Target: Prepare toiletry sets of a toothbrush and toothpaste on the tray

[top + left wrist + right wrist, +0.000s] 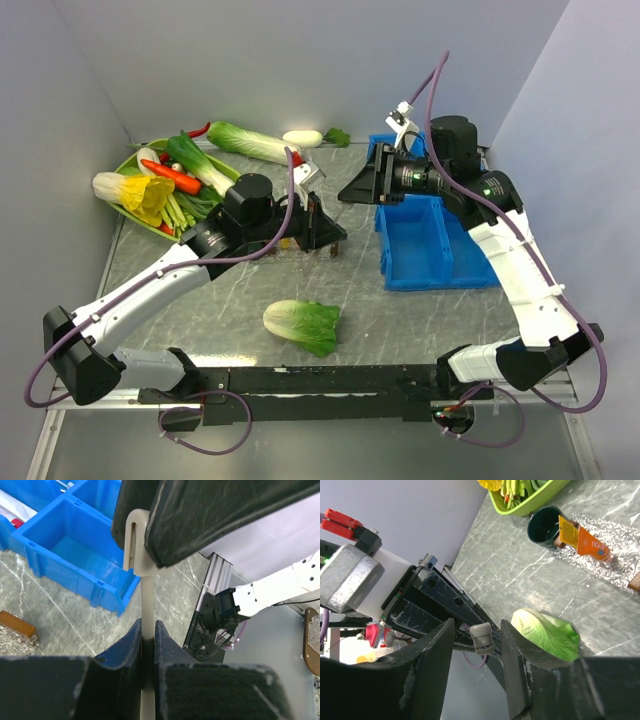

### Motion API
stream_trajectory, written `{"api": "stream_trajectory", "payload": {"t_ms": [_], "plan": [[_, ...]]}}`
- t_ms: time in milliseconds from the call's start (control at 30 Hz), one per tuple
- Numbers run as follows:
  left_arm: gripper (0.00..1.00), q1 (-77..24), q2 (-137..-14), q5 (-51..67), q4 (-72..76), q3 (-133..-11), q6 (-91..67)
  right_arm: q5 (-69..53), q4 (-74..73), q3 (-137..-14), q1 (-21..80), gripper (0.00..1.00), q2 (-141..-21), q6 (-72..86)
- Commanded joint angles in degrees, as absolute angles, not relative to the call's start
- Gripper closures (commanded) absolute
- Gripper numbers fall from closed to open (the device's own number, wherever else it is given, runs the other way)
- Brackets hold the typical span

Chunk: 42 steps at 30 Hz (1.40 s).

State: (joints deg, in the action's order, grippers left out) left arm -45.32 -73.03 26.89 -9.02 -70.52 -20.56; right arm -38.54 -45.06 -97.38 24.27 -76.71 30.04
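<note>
A pale, thin toothbrush stands up out of my left gripper, which is shut on its shaft. Its slotted upper end sits between the jaws of my right gripper. Those jaws are open, with a gap on each side of the toothbrush end. Both grippers meet above the middle of the table, the left gripper just below the right gripper. An orange toothpaste tube lies on a silvery foil tray, beside a yellow piece. The arm hides the tray from above.
A blue compartment bin stands right of the grippers, with slim items in its far cells. A cabbage lies near the front. A green basket of vegetables sits at the back left. A dark cup stands by the tray.
</note>
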Motion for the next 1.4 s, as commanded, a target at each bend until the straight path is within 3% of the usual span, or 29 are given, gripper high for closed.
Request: {"api": "stream_trajectory", "payload": {"t_ms": [0, 300, 567, 633, 767, 867, 1067, 1233, 1367], "plan": [[0.99, -45.44, -72.95, 25.75, -6.50, -72.33, -21.53, -39.90, -42.98, -96.33, 24.78, 0.47, -74.36, 29.44], [0.99, -45.35, -71.55, 27.07, -4.92, -71.10, -21.53, -41.75, -39.38, -93.96, 24.79, 0.50, -73.92, 30.93], [0.98, -45.35, -71.72, 26.37, -6.41, -71.63, -21.36, -42.01, -37.09, -92.46, 24.87, 0.77, -73.04, 32.43], [0.85, -45.35, -71.46, 25.75, -6.59, -71.72, -21.53, -41.49, -36.92, -92.64, 24.79, 0.82, -72.60, 32.26], [0.38, -45.35, -70.84, 24.00, -6.68, -71.63, -21.97, -40.17, -36.56, -93.16, 24.87, 0.85, -72.16, 31.91], [0.17, -44.91, -70.05, 22.50, -7.81, -71.54, -21.62, -36.93, -38.84, -95.00, 24.79, 0.86, -72.07, 28.75], [0.01, -38.09, -66.28, 21.44, -11.95, -70.23, -20.56, -23.48, -46.31, -100.63, 24.87, 0.87, -72.86, 19.26], [0.01, -27.61, -63.55, 23.65, -14.93, -66.28, -17.41, -14.86, -43.78, -98.54, 25.40, 0.88, -72.69, 15.21], [0.01, -20.14, -62.76, 13.31, -13.55, -60.92, -15.20, -8.20, -39.55, -95.98, 27.77, 0.90, -74.44, 13.98]]}}
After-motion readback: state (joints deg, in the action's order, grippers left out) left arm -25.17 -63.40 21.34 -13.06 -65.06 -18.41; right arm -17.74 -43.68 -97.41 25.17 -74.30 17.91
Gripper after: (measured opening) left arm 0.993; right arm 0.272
